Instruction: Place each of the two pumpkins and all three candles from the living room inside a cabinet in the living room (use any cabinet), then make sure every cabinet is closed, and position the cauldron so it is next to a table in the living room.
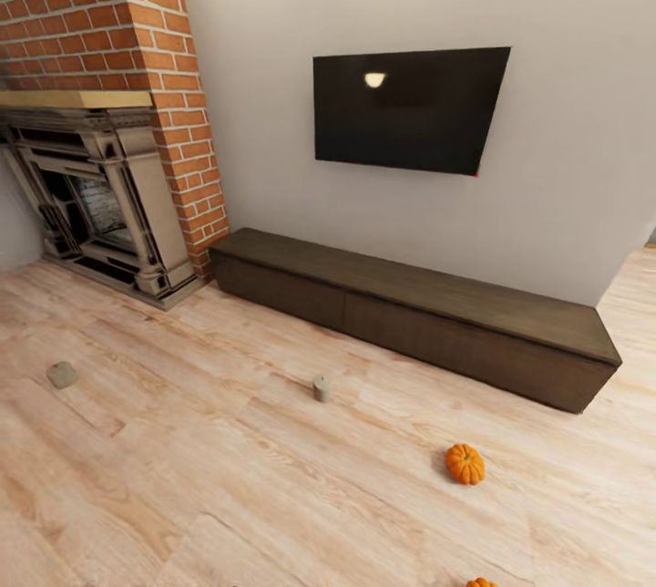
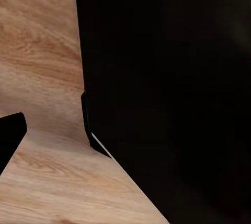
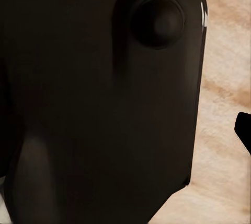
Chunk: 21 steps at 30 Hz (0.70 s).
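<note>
The long, low dark-brown cabinet (image 1: 410, 318) stands against the grey wall with all its fronts flush and shut. On the wooden floor in front of it stands one beige-grey candle (image 1: 322, 387). A second candle (image 1: 62, 375) is far to the left, near the fireplace. An orange pumpkin (image 1: 465, 464) sits on the floor to the right, and the top of another pumpkin (image 1: 480, 582) peeks in at the lower edge. The third candle, the cauldron and the coffee table are out of view. The wrist views show dark robot body over floor, with a black tip (image 2: 9, 138) at one edge, so I cannot judge either gripper's state.
A brick chimney with a grey fireplace (image 1: 100, 195) fills the back left corner. A black TV (image 1: 410, 108) hangs on the wall above the cabinet. Open wooden floor (image 1: 228, 478) stretches between me and the cabinet.
</note>
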### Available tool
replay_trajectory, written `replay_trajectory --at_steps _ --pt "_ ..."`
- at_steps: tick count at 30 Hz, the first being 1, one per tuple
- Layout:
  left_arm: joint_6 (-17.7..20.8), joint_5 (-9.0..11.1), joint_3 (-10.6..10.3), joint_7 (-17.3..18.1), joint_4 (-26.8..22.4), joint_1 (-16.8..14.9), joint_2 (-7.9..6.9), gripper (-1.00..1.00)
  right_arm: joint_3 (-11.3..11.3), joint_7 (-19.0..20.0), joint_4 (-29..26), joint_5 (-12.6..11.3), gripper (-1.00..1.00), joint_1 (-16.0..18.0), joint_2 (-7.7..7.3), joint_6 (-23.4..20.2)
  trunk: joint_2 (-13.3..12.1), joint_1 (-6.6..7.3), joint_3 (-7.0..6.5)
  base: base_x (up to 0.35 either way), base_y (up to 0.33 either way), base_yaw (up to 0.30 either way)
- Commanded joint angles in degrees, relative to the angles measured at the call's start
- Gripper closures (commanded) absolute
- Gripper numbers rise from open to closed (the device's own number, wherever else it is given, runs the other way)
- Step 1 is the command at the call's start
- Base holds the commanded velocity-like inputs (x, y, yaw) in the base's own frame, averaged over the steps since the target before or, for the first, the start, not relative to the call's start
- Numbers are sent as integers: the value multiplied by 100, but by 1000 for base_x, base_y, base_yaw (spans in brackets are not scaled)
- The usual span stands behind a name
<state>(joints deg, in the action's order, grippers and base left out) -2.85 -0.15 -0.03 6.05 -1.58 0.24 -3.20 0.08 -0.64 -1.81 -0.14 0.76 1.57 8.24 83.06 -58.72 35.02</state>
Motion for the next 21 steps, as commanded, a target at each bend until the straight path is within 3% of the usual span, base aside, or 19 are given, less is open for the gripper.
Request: replay_trajectory --at_steps 1,21 --pt "-15 -2 1 22 -8 3 -12 -100 1 -7 5 -1 -100 3 0 19 2 -1 10 107 75 237" --pt "-253 10 7 28 -9 3 -113 -100 1 0 5 5 -100 3 -7 19 2 -1 117 250 162 222"
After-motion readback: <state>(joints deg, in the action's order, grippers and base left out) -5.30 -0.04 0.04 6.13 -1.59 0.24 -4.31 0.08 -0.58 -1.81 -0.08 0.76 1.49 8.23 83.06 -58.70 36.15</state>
